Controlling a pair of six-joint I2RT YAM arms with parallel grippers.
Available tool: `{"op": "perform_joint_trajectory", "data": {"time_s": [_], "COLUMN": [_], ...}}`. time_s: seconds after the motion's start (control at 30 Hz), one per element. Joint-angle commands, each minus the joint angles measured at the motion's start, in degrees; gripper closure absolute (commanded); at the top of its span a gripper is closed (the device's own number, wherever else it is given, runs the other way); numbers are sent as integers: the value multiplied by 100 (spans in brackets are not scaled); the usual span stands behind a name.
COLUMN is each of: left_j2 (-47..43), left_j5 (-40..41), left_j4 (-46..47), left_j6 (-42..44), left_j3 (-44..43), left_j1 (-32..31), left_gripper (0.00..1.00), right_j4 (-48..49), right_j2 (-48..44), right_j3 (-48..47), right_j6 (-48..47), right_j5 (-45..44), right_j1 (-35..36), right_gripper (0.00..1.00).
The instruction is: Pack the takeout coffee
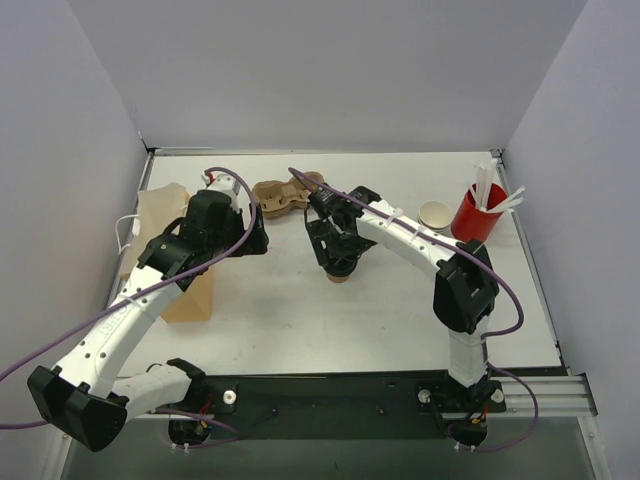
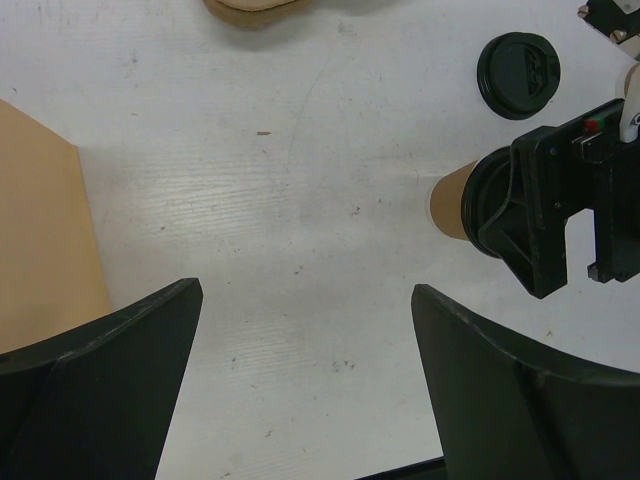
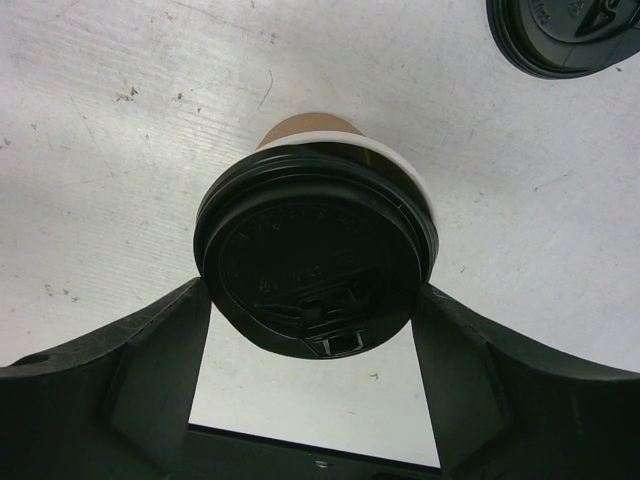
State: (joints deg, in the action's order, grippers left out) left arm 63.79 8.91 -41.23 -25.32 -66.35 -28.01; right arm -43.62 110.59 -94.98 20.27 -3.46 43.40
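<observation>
The takeout coffee [image 3: 305,128] is a small brown paper cup standing on the white table, with a black lid [image 3: 315,260] on top that shows a sliver of white rim at one side. My right gripper [image 3: 312,296] is shut on it, one finger against each side of the lid. From above, the cup's base [image 1: 340,276] peeks out under the right gripper [image 1: 340,260]. The left wrist view shows the cup [image 2: 450,205] with the right gripper [image 2: 540,215] around its top. My left gripper [image 2: 305,330] hangs open over bare table to the cup's left, also seen from above [image 1: 255,238].
A loose black lid [image 2: 518,62] lies on the table beside the cup [image 3: 565,35]. A brown pulp cup carrier [image 1: 280,195] sits at the back centre. A kraft paper bag [image 1: 185,290] stands under the left arm. A pale cup stack [image 1: 434,213] and a red cup with straws [image 1: 477,212] stand at the back right.
</observation>
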Motion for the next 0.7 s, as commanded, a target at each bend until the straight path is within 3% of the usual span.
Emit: {"op": "perform_joint_trajectory", "data": {"time_s": [0.0,0.67], "left_j2": [28,63], "left_j5": [-100,-187], "left_j4": [362,493], "left_j6": [-61,-96], "left_j3": [-1,157], "left_j1": [41,32], "left_gripper": [3,3], "right_j4": [-393,-762], "right_j2": [288,851], "right_j3": [-64,-258], "right_j6": [-128,-384], "right_j5": [206,302], "right_j1": [-103,-68], "right_gripper": [34,33]}}
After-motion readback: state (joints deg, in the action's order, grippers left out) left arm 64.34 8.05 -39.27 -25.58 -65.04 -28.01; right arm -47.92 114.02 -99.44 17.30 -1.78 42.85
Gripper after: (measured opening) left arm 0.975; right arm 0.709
